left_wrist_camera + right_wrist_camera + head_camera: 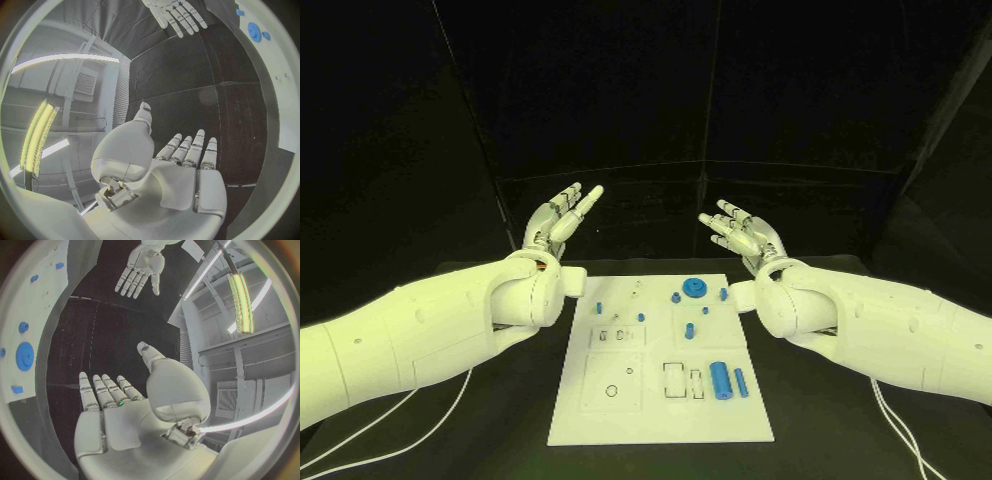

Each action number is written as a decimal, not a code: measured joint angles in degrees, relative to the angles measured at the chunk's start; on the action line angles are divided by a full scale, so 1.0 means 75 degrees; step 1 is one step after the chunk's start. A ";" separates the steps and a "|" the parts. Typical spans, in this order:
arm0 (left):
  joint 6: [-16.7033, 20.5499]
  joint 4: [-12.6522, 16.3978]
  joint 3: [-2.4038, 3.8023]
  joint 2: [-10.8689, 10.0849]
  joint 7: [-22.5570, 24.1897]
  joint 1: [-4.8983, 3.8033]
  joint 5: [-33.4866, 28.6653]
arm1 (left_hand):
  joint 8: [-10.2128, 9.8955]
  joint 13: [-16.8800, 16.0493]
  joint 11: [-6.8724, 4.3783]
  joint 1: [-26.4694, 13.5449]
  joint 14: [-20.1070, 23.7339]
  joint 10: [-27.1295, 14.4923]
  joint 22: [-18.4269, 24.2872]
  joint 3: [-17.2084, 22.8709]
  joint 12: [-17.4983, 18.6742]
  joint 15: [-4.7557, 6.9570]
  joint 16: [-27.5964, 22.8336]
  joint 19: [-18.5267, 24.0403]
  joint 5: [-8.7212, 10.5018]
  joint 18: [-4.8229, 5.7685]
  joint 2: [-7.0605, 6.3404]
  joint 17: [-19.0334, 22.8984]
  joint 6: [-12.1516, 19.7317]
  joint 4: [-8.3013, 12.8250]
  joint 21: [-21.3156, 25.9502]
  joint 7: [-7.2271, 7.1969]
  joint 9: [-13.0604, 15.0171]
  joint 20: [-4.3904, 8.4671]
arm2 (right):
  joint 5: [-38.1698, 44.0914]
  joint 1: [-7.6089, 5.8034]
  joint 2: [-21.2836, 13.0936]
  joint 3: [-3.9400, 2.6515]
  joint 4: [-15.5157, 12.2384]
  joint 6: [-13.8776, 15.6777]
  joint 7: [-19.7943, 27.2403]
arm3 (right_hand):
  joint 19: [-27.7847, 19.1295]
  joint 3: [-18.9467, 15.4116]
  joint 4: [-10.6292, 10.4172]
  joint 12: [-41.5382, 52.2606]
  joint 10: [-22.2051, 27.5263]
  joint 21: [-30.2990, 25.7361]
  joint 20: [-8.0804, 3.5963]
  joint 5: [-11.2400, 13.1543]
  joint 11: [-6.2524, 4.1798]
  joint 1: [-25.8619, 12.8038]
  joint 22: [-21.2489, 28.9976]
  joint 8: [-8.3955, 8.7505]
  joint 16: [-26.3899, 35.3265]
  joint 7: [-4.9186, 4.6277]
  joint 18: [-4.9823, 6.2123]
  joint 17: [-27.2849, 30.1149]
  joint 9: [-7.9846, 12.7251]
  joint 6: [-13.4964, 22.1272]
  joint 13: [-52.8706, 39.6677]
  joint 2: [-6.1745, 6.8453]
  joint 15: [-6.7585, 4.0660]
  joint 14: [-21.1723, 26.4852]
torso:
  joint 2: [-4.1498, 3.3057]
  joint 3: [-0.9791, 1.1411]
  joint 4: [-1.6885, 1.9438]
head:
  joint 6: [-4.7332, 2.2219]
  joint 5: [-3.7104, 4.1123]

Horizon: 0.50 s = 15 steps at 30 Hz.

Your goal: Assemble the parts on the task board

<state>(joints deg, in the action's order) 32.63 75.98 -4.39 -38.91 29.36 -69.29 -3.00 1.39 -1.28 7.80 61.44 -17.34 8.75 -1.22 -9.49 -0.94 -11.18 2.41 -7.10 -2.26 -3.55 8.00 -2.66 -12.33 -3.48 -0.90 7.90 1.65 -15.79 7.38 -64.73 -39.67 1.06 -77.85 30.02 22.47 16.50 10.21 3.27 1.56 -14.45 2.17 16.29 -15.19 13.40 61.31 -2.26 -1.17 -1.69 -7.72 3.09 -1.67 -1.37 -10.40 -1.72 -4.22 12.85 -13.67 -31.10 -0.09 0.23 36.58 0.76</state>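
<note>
The white task board [661,410] lies in the middle of the black table. Small blue parts lie on it: a round disc [694,288] near its far edge, a thick cylinder [720,380] and a thinner one [741,382] at its right side. My left hand [563,218] is raised beyond the board's far left corner, fingers straight and apart, holding nothing [181,165]. My right hand [741,231] is raised beyond the far right corner, likewise spread and empty [119,405]. The blue disc [25,356] and the board's edge [275,65] appear in the wrist views.
Black curtains close off the back and sides of the table. White cables [906,440] hang from both arms near the front corners. Several recesses and outlines [615,380] mark the board's near half.
</note>
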 measured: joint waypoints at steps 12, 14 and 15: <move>-0.0768 -0.0057 -0.0054 -0.0086 0.0090 -0.0107 -0.0176 | 0.0175 -0.0120 0.0487 0.0476 -0.1354 0.1004 -0.0164 -0.0115 -0.0219 -0.0174 0.0496 -0.0770 0.0000 -0.0358 0.0064 -0.0231 -0.0730 0.0011 -0.0267 0.0043 0.0103 -0.0133 | 0.1454 -0.0271 0.0260 0.0060 0.0780 -0.1631 -0.0767 | 0.2277 0.0192 0.0765 0.0660 -0.3459 0.0719 0.0040 0.0000 -0.0023 0.1196 -0.0307 -0.0445 -0.0798 -0.0180 0.0606 -0.0221 -0.0240 -0.2603 -0.0216 0.0111 -0.0125 -0.3559 | -0.0005 -0.0006 0.0001 | 0.0037 -0.0024; -0.0846 0.0024 -0.0054 -0.0352 0.0110 -0.0107 -0.0211 | 0.0264 -0.0161 0.0582 0.0542 -0.1808 0.1385 -0.0216 -0.0115 -0.0294 -0.0185 0.0654 -0.1084 0.0001 -0.0429 0.0123 -0.0295 -0.1083 0.0011 -0.0364 0.0066 0.0149 -0.0138 | 0.2121 -0.0272 0.0145 0.0061 0.0935 -0.1401 -0.0750 | 0.2608 0.0261 0.0901 0.0714 -0.3935 0.0842 0.0034 0.0000 -0.0084 0.1269 -0.0341 -0.0520 -0.0873 -0.0246 0.0672 -0.0233 -0.0265 -0.3185 -0.0216 0.0129 -0.0204 -0.4061 | -0.0027 -0.0021 0.0001 | 0.0065 -0.0076; -0.0862 0.0023 -0.0054 -0.0422 0.0116 -0.0110 -0.0226 | 0.0276 -0.0167 0.0594 0.0547 -0.1871 0.1439 -0.0222 -0.0117 -0.0310 -0.0186 0.0666 -0.1130 0.0000 -0.0442 0.0125 -0.0304 -0.1134 0.0013 -0.0373 0.0072 0.0156 -0.0140 | 0.2325 -0.0273 0.0099 0.0061 0.0970 -0.1322 -0.0746 | 0.2656 0.0277 0.0915 0.0724 -0.4004 0.0863 0.0032 0.0000 -0.0095 0.1290 -0.0345 -0.0528 -0.0884 -0.0259 0.0680 -0.0233 -0.0268 -0.3274 -0.0216 0.0150 -0.0216 -0.4134 | -0.0037 -0.0026 0.0001 | 0.0073 -0.0086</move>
<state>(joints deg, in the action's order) 26.17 76.16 -4.80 -42.07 30.23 -70.11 -4.70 3.47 -2.54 12.26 65.54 -31.38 19.54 -2.88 -10.37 -3.26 -12.58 7.40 -15.57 -2.26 -6.86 8.93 -4.95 -20.83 -3.38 -3.71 8.44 2.82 -16.84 24.82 -66.78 -38.93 1.51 -70.57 20.11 16.87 36.42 12.29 10.13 6.99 -44.48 8.64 16.52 -15.19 12.69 70.98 -4.85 -5.13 -8.32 -9.66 8.19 -3.42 -3.38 -34.95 -3.34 -3.10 11.23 -44.68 -31.38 -0.29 0.24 37.12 0.12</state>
